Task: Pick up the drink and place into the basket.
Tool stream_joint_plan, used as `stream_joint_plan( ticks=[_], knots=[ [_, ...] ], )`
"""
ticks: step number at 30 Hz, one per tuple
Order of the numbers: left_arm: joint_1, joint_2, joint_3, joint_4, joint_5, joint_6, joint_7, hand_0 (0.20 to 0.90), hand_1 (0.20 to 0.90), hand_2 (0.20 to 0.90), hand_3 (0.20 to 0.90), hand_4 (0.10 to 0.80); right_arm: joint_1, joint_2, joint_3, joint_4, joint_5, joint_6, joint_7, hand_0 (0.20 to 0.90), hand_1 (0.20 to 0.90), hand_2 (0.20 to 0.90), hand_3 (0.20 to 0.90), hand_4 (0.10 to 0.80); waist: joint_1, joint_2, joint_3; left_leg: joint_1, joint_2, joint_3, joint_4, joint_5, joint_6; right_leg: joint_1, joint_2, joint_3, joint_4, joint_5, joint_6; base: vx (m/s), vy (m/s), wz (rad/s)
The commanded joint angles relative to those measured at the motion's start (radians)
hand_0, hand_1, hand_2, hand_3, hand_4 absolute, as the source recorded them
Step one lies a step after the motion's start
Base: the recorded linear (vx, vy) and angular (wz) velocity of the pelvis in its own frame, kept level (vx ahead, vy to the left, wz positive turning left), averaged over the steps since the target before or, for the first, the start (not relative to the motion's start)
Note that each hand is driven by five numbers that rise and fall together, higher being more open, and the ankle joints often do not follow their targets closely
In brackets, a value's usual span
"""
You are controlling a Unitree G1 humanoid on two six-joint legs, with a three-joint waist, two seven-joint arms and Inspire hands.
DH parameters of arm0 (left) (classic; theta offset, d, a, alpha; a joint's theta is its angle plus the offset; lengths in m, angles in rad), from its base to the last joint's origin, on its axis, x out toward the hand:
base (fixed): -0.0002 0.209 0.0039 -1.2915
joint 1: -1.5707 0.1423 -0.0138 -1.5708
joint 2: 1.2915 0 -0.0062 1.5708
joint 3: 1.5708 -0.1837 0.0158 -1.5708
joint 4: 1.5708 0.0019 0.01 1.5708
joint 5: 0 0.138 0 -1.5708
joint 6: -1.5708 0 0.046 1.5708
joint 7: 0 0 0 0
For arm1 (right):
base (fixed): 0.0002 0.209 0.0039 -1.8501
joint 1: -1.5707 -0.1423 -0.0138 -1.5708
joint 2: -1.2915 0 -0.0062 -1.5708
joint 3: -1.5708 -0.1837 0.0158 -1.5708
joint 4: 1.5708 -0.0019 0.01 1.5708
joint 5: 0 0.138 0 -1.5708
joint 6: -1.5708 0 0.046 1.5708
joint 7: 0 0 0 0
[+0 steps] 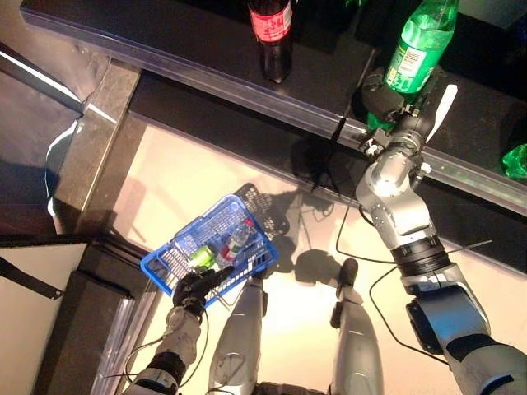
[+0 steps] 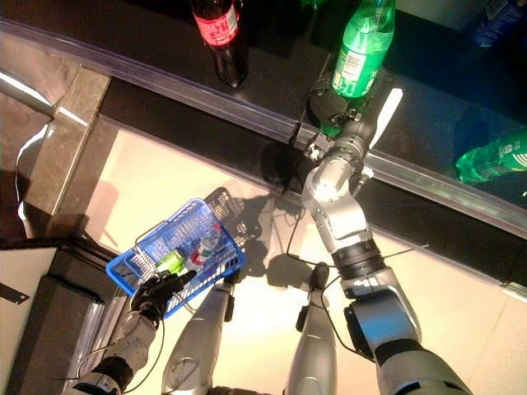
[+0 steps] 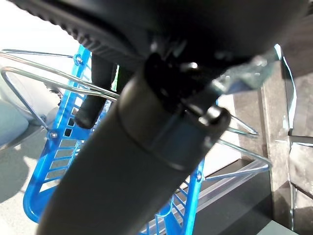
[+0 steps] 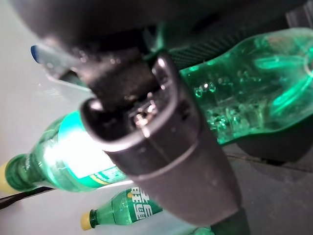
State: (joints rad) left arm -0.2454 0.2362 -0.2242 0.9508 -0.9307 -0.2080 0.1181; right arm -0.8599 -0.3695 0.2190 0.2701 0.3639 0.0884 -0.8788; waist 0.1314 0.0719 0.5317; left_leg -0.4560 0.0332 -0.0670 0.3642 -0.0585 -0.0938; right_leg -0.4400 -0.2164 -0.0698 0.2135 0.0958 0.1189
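Observation:
A green drink bottle (image 1: pixel 420 41) stands on the dark shelf (image 1: pixel 198 49) at the back. My right hand (image 1: pixel 385 100) is at its lower part with dark fingers curled round the base, and the white-covered thumb (image 1: pixel 445 103) sticks out beside it. The right wrist view shows the same green bottle (image 4: pixel 254 93) close behind my thumb (image 4: pixel 161 137). A blue basket (image 1: pixel 183 244) hangs low at the left. My left hand (image 1: pixel 198 288) is shut on its wire handle (image 3: pixel 49 81). Inside lie a small green drink (image 1: pixel 202 257) and a clear bottle (image 1: pixel 239 239).
A dark cola bottle (image 1: pixel 272 33) with a red label stands on the shelf to the left of the green one. Another green bottle (image 2: pixel 494 156) stands at the right edge. More green bottles (image 4: pixel 73 161) show in the right wrist view. A clear rail (image 1: pixel 247 95) runs along the shelf's front.

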Motion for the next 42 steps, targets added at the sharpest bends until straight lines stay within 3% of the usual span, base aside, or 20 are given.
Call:
stream_joint_plan(
  ticks=[1,10,16,27,34,41,42],
  knots=[
    [0.094,-0.026,-0.041,-0.069,-0.01,-0.025,-0.04,0.3,0.3,0.3,0.2,0.1,-0.131,-0.109,-0.062,-0.083,-0.04,-0.126,-0.031,0.3,0.3,0.3,0.2,0.1,-0.002,0.007,-0.012,-0.012,-0.044,-0.007,-0.026,0.068,0.089,0.036,0.02,-0.016,0.143,-0.121,-0.081,0.0,0.0,0.0],
    [0.1,-0.021,-0.022,-0.086,-0.06,-0.058,-0.054,0.3,0.3,0.3,0.2,0.1,-0.108,-0.115,-0.071,-0.127,-0.035,-0.174,0.023,0.3,0.3,0.3,0.2,0.1,-0.003,0.007,-0.012,0.029,-0.041,-0.008,-0.033,0.068,0.085,0.074,0.024,-0.035,0.161,-0.146,-0.092,-0.057,-0.015,0.0],
    [0.137,-0.015,0.037,-0.159,-0.065,-0.116,-0.078,0.3,0.3,0.3,0.2,0.1,0.041,-0.07,-0.083,-0.337,-0.088,-0.19,0.167,0.3,0.3,0.3,0.2,0.1,-0.011,0.003,-0.031,0.105,-0.037,-0.018,-0.046,0.068,0.075,0.139,0.03,-0.056,0.199,-0.188,-0.109,-0.025,-0.01,0.03],
    [0.242,-0.003,0.094,-0.269,-0.058,-0.173,-0.18,0.3,0.3,0.3,0.2,0.1,0.255,-0.044,-0.051,-0.516,-0.069,-0.206,0.405,0.3,0.3,0.3,0.2,0.1,-0.017,0.003,-0.111,0.216,-0.014,-0.03,-0.104,0.085,0.05,0.25,0.032,-0.088,0.196,-0.228,-0.129,0.013,-0.006,0.06],
    [0.295,0.023,0.09,-0.424,-0.063,-0.173,-0.225,0.3,0.3,0.3,0.2,0.1,0.362,-0.024,0.02,-0.585,-0.004,-0.199,0.57,0.3,0.3,0.3,0.2,0.1,-0.012,0.006,-0.165,0.275,-0.01,-0.037,-0.16,0.104,0.043,0.315,0.039,-0.098,0.153,-0.229,-0.128,0.024,0.012,0.02],
    [0.324,0.062,0.1,-0.584,-0.017,-0.192,-0.245,0.3,0.3,0.3,0.2,0.1,0.422,-0.024,0.084,-0.593,0.04,-0.188,0.645,0.3,0.3,0.3,0.2,0.1,0.012,0.004,-0.199,0.303,-0.015,-0.052,-0.197,0.115,0.041,0.361,0.039,-0.116,0.107,-0.221,-0.12,0.028,-0.003,0.12],
    [0.334,0.078,0.099,-0.683,-0.007,-0.175,-0.239,0.3,0.3,0.3,0.2,0.1,0.438,-0.019,0.109,-0.597,0.05,-0.187,0.656,0.3,0.3,0.3,0.2,0.1,0.028,0.002,-0.206,0.305,-0.02,-0.066,-0.204,0.117,0.041,0.371,0.039,-0.123,0.094,-0.219,-0.118,0.011,-0.046,0.18]
  ],
)
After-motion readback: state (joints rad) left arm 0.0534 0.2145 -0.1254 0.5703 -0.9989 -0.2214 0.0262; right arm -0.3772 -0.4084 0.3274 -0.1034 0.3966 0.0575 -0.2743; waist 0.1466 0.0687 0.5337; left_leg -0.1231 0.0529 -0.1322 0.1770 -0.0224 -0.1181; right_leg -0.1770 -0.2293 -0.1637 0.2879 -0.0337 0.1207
